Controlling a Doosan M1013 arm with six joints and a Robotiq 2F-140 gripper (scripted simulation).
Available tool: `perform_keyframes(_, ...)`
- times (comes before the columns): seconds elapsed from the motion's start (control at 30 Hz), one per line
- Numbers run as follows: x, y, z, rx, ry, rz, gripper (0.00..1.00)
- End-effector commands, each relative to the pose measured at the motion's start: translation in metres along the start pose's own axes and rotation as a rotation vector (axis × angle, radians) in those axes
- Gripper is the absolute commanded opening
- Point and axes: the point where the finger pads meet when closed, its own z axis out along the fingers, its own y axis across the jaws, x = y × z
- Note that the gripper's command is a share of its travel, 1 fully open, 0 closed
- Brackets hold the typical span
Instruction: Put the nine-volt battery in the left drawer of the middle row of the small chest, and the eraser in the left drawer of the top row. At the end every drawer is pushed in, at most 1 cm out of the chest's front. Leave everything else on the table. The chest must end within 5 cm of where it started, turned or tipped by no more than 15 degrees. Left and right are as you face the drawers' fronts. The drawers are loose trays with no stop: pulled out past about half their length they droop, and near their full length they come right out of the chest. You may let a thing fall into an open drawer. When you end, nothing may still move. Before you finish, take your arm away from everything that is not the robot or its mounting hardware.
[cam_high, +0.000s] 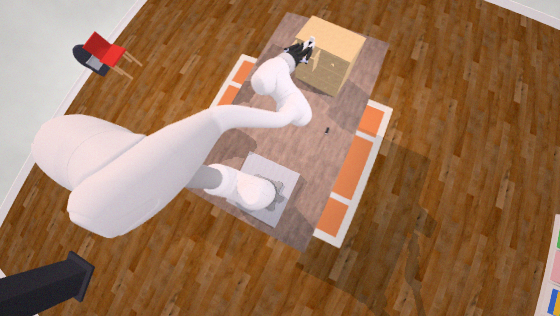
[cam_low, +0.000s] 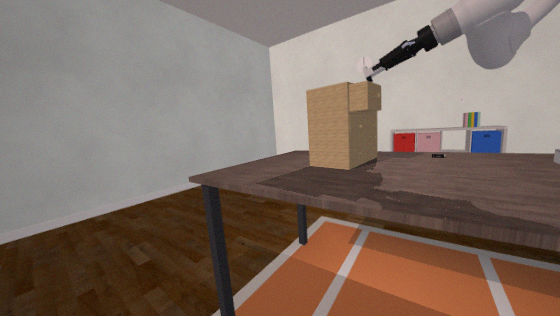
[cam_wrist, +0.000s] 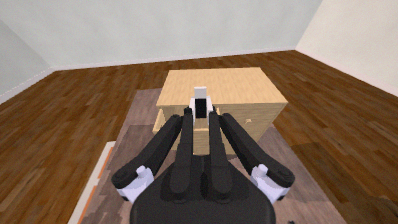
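Note:
The small wooden chest (cam_high: 331, 52) stands at the far end of the table; it also shows in the exterior view (cam_low: 342, 125) and the wrist view (cam_wrist: 222, 102). Its top-row left drawer (cam_low: 365, 96) is pulled part way out. My gripper (cam_low: 369, 76) is shut on the eraser (cam_wrist: 200, 104), a small white block with a dark part, and holds it just above that open drawer. The gripper also shows in the overhead view (cam_high: 306, 48). The nine-volt battery (cam_high: 326, 130), small and dark, lies on the table well away from the chest; it also shows in the exterior view (cam_low: 438, 156).
The other drawers look pushed in. A grey base plate (cam_high: 265, 187) carries the arm at the near end of the table. A shelf with coloured bins (cam_low: 447, 140) stands against the far wall.

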Motion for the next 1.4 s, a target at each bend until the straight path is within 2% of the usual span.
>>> perform_keyframes(0.0, 0.0000, 0.0000, 0.0000, 0.000, 0.000, 0.000, 0.11)
perform_keyframes(0.7, 0.0000, 0.0000, 0.0000, 0.000, 0.000, 0.000, 0.11)
perform_keyframes(1.03, 0.0000, 0.0000, 0.0000, 0.000, 0.000, 0.000, 0.23)
perform_keyframes(1.07, 0.0000, 0.0000, 0.0000, 0.000, 0.000, 0.000, 1.00)
perform_keyframes(1.37, 0.0000, 0.0000, 0.0000, 0.000, 0.000, 0.000, 1.00)
